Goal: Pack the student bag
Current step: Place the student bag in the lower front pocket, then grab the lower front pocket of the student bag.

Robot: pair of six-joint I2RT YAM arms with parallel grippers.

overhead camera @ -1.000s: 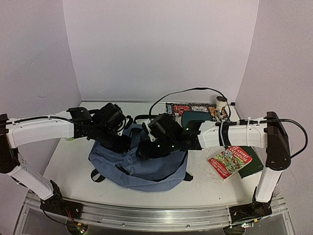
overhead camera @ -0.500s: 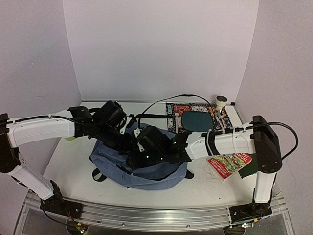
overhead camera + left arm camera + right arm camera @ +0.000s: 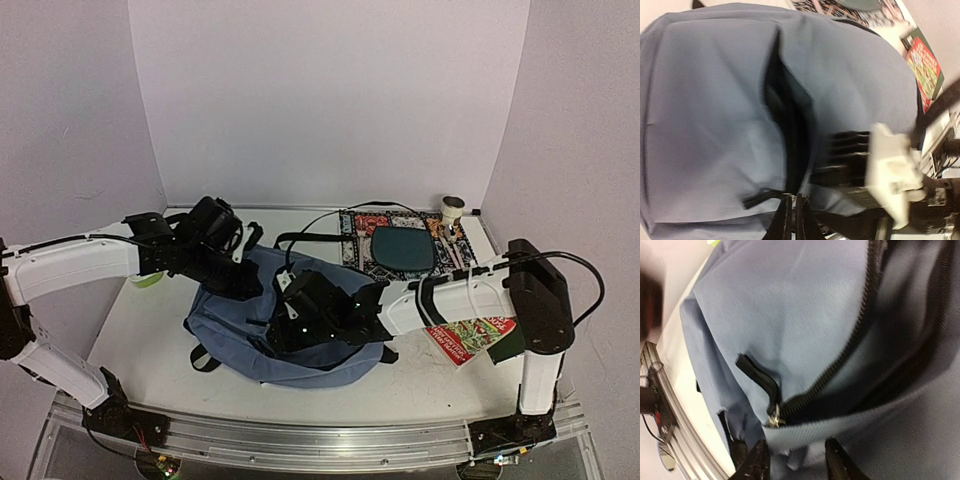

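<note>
right gripper [image 3: 797,462] straddles, half-open, the zip lip [image 3: 805,432] of the soft slate-blue fabric backpack [image 3: 790,305]; left gripper [image 3: 792,220] is pinched shut. likely the opening step: next needs a firm pinch.

The left arm [image 3: 75,262] rises from its base at the near left corner of the tabletop [image 3: 140,340]. It bends sharply at the elbow by the left edge and runs level toward the middle, with the wrist angled down and to the right. The left gripper [image 3: 793,220] has its fingers pressed together, leaving only a thin slit between them. The right arm [image 3: 470,292] stands up at the near right corner, folds at the elbow and reaches left, low over the middle. The right gripper [image 3: 797,462] points down, its fingers [image 3: 759,460] set apart.
</note>
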